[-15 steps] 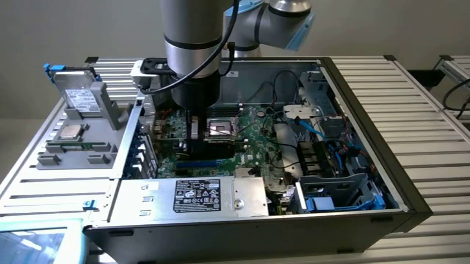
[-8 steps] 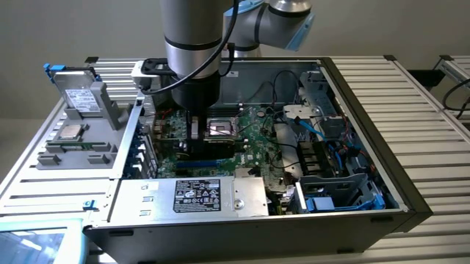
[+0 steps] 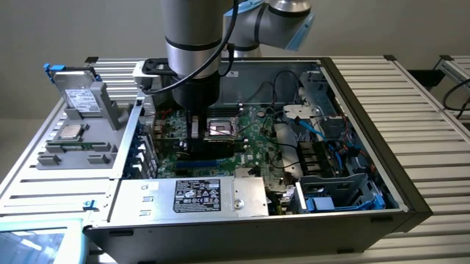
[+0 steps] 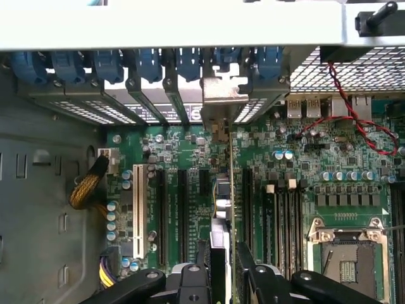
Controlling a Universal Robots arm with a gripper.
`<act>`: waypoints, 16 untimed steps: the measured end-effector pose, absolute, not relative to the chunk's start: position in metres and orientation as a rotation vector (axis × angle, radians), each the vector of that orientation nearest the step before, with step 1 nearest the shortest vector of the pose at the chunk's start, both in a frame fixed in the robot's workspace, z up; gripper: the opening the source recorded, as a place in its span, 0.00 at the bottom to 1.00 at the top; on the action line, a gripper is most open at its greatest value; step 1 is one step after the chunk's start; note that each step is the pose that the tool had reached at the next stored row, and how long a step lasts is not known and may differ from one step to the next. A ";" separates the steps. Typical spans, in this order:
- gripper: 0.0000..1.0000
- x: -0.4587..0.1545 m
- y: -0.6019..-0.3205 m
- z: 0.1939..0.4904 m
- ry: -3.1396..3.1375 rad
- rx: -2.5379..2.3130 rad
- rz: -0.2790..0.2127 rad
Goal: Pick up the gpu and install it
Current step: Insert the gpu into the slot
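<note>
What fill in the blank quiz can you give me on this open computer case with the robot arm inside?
The black pincer is shut on the flat black gpu card above the ____ motherboard. The plastic retaining clips along the case's rear are ____. One long plastic expansion slot, unlike its black neighbours, is ____.
Missing: green; blue; white.

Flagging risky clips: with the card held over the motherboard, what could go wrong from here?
1. The gpu, gripped edge-on in the end effector, hangs over several parallel slots; it could seat in the wrong one.
2. Its metal bracket sits close to the blue latches and might snag.
3. The open processor socket lies nearby, exposed to a slip.
</note>
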State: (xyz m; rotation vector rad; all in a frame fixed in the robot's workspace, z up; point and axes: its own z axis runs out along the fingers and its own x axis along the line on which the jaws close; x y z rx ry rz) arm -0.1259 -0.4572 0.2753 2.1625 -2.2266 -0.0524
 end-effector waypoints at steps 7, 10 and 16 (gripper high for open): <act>0.28 -0.127 -0.457 0.274 -2.226 2.162 -0.053; 0.28 -0.127 -0.457 0.274 -2.226 2.162 -0.053; 0.28 -0.127 -0.457 0.273 -2.221 2.160 -0.060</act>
